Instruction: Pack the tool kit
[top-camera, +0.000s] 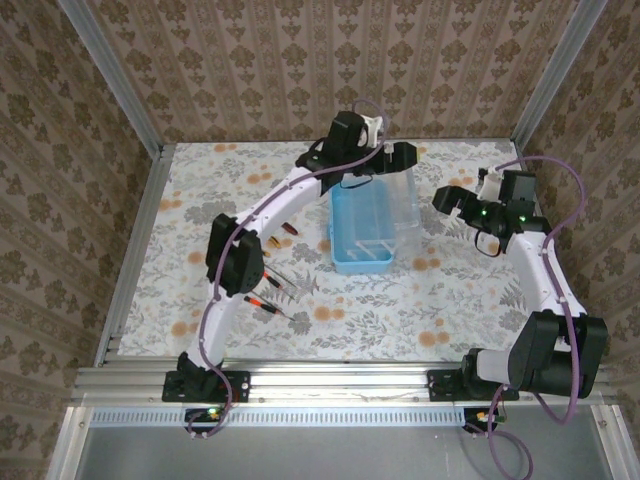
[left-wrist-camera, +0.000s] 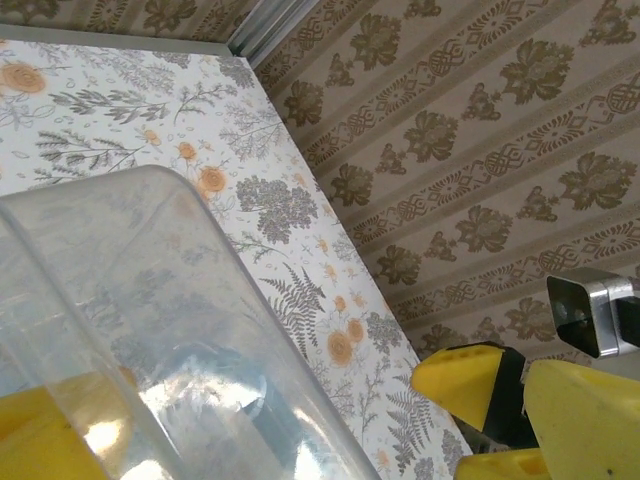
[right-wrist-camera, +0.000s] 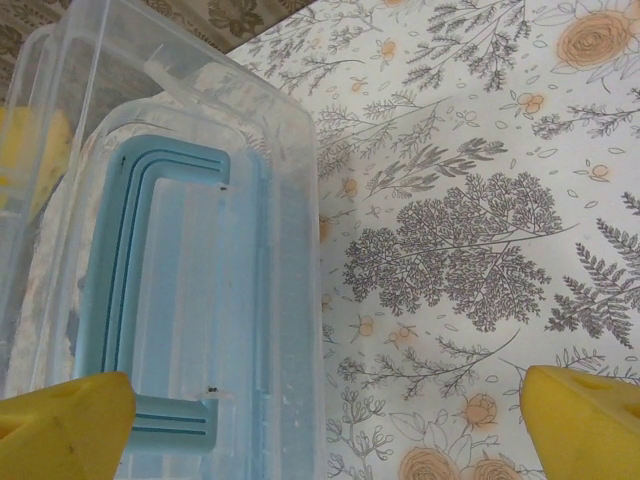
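Tool kit case (top-camera: 362, 248) open on desk (top-camera: 450, 300), left gripper (top-camera: 360, 158) at its raised lid, right gripper (right-wrist-camera: 320, 440) alongside, both spread wide, empty

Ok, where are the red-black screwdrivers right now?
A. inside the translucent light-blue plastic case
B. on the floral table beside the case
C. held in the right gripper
B: the top view shows the red-black screwdrivers lying loose on the floral table, off to one side of the translucent light-blue plastic case.
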